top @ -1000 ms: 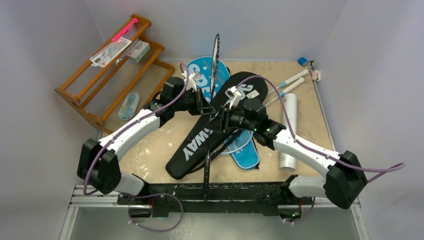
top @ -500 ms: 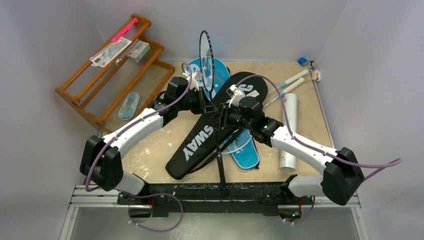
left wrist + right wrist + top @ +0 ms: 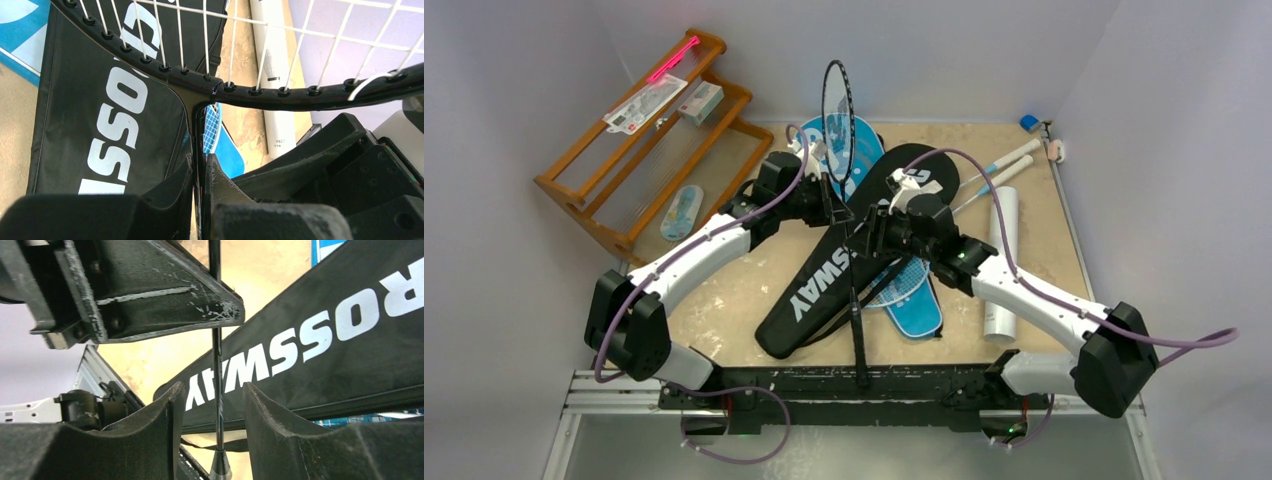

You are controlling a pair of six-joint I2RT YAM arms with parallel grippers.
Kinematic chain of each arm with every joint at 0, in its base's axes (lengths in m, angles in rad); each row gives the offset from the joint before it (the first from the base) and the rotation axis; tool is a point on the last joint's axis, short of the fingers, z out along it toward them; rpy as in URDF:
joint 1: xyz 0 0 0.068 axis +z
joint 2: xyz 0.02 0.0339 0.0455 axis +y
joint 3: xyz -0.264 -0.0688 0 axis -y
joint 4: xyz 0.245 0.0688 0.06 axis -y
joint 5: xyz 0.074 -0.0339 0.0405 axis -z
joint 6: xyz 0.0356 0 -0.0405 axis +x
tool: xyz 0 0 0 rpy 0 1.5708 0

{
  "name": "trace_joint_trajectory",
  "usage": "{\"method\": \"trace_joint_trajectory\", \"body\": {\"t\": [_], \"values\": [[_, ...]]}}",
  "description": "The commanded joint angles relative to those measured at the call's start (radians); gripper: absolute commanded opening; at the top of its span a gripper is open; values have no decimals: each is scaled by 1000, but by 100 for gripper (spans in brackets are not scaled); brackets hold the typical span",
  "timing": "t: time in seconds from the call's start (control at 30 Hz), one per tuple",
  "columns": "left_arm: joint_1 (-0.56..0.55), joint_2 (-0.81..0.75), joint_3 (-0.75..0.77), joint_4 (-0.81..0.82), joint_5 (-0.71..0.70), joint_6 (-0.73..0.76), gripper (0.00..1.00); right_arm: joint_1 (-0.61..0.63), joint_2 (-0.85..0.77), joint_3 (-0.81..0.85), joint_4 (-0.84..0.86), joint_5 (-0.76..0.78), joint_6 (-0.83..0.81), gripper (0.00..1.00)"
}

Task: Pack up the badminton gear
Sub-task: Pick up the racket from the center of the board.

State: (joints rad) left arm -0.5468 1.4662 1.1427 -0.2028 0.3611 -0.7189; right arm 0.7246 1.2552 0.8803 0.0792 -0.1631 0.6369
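Sandy table (image 3: 724, 300) carries two overlapping bags, a black cover (image 3: 814, 290) and a blue cover (image 3: 919, 312), with one white tube (image 3: 1002, 270) to their right. One black racket (image 3: 280, 94) is held roughly level over them. The left gripper (image 3: 200, 165) clamps its shaft near the head, and the right gripper (image 3: 215, 395) straddles the shaft, fingers apart.

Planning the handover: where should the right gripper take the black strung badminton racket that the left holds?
Probably the thin shaft of the black strung badminton racket, below the left gripper clamped at its throat. Come side-on: the shaft is held up off the table, and the open right gripper straddles it.
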Motion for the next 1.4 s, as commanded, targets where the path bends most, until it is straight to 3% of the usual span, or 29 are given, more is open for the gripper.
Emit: {"method": "trace_joint_trajectory", "body": {"t": [0.0, 0.17, 0.27, 0.3, 0.37, 0.4, 0.47, 0.5, 0.73, 0.87, 0.93, 1.1, 1.37], "values": [[-8, -3, 46, 53, 25, -4, 0, -4, 31, 12, -21, 46, -34, 47], [-10, -4, 39, 80, 74, -22, 0, -3, 100, 44, -9, -2, -26, 40], [-10, -11, 35, 73, 79, -19, 0, -4, 114, 53, -5, 0, -21, 31], [-10, -14, 32, 71, 79, -18, 1, -3, 115, 54, -9, -1, -20, 23], [-10, -19, 26, 65, 83, -10, 9, -3, 115, 50, -33, -21, 3, 7], [-11, -21, 22, 63, 87, -2, 21, -4, 113, 45, -37, -18, 14, 1], [-11, -30, 13, 57, 102, 23, 45, -10, 108, 33, -52, -5, 32, 0], [-10, -42, 5, 51, 107, 44, 52, -18, 105, 26, -58, -8, 44, 0], [-11, -211, -99, -90, -23, 193, 70, -73, 41, -28, -98, 4, 57, 0], [-9, -355, -173, -172, -398, 120, 79, -82, -15, -39, -144, 43, 31, 0], [-10, -415, -211, -237, -502, 58, 80, -85, -40, -44, -163, 61, 26, 0], [-9, -520, -317, -160, -451, 134, 81, -85, -100, -64, -197, 89, 20, 0], [-11, -291, -105, -351, -473, 323, 76, -86, -180, -103, -243, 75, 35, 0]]}}
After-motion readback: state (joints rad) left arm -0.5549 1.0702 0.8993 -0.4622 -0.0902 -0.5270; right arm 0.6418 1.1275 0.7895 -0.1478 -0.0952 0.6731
